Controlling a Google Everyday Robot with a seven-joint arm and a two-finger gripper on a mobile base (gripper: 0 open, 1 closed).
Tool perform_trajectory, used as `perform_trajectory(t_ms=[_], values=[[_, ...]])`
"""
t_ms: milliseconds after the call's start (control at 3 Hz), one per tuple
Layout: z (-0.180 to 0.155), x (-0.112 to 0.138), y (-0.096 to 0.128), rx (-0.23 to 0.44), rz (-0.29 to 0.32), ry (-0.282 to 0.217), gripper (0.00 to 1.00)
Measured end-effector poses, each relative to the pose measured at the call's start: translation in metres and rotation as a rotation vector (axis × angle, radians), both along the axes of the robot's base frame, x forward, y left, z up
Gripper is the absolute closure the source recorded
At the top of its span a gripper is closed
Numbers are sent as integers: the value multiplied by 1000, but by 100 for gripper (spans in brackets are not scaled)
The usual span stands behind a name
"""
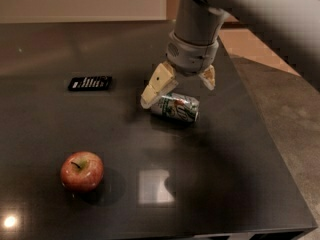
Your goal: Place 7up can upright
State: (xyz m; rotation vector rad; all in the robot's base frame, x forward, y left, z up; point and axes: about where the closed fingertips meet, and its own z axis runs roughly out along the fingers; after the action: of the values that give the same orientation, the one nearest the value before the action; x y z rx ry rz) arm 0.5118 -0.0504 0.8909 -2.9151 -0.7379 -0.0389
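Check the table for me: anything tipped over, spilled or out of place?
The 7up can lies on its side on the table, not upright. The gripper hovers open right over it, fingers spread to either side. No spill or dent shows. The apple and the black device look normal.
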Motion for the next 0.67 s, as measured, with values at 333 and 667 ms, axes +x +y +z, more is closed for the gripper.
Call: perform_trajectory(t_ms=[333, 667], values=[[-7, 2, 3, -32, 158, -11, 0], [-14, 5, 3, -66, 294, -22, 0]])
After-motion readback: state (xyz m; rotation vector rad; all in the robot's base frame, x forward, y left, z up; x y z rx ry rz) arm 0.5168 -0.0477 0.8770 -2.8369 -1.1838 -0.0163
